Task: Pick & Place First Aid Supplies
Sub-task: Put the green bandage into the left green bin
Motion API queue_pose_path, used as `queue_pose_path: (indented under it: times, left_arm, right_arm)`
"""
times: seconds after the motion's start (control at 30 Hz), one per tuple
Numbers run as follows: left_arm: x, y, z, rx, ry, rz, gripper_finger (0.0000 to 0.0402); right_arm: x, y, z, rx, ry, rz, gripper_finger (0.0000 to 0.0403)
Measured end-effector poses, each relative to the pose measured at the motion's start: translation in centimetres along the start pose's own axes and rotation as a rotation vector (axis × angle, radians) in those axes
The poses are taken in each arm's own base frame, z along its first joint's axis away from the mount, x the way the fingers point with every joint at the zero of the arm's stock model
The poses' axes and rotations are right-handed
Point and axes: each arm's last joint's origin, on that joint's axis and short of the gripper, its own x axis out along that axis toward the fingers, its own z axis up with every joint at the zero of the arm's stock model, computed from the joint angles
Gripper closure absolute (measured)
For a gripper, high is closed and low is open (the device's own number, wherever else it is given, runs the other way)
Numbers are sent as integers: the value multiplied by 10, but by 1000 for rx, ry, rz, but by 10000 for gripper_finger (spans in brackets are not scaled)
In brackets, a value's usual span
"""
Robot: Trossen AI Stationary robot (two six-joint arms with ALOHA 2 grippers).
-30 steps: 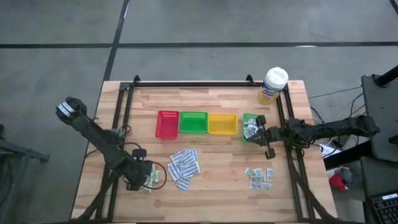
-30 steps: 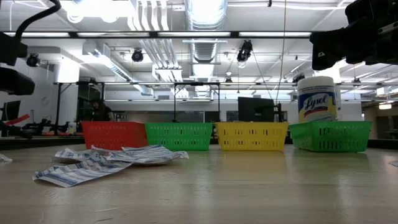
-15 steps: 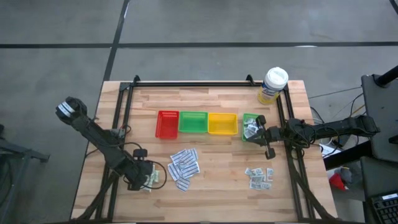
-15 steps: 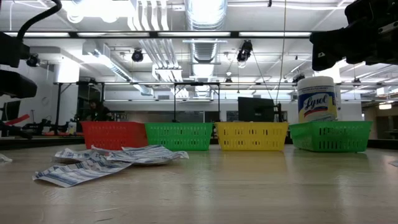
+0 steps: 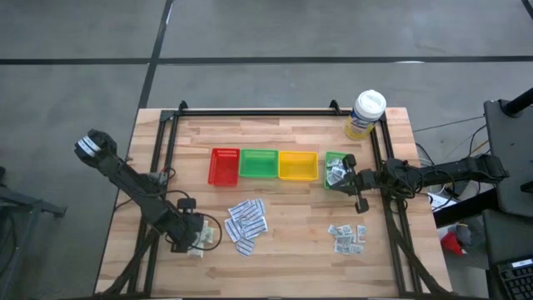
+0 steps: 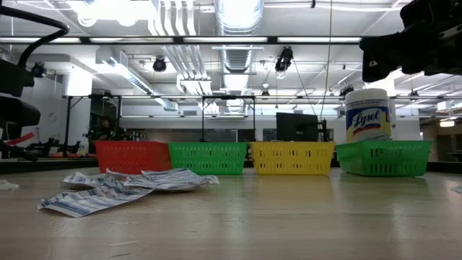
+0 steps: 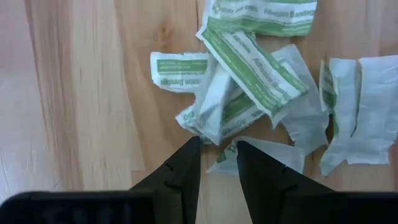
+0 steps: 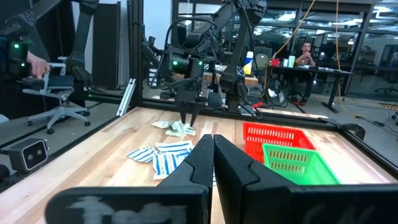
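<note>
Over the last second your left end effector (image 7: 216,163) came down a little, still narrowly parted above the green-white sachets (image 7: 239,81), nothing gripped; the right end effector (image 8: 212,152) stayed closed, empty.

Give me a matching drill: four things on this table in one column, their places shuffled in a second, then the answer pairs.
1. Red plastic tray
2. White-lidded yellow-labelled tub
3. Pale green-white sachets
4. Small grey-white square packets

A. Far right table corner
B. Under the left claw
C. Left end of the tray row
D. Near right, in front of the right claw

1-C, 2-A, 3-B, 4-D
</note>
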Motion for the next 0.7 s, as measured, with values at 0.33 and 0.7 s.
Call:
queue_pose_path:
  times: [0.33, 0.7]
  left_arm:
    - [0, 1, -1, -2, 14, 4, 294]
    - [0, 2, -2, -21, 26, 17, 331]
  right_arm:
    - [0, 0, 0, 0, 1, 0, 394]
    - [0, 0, 0, 6, 1, 0, 394]
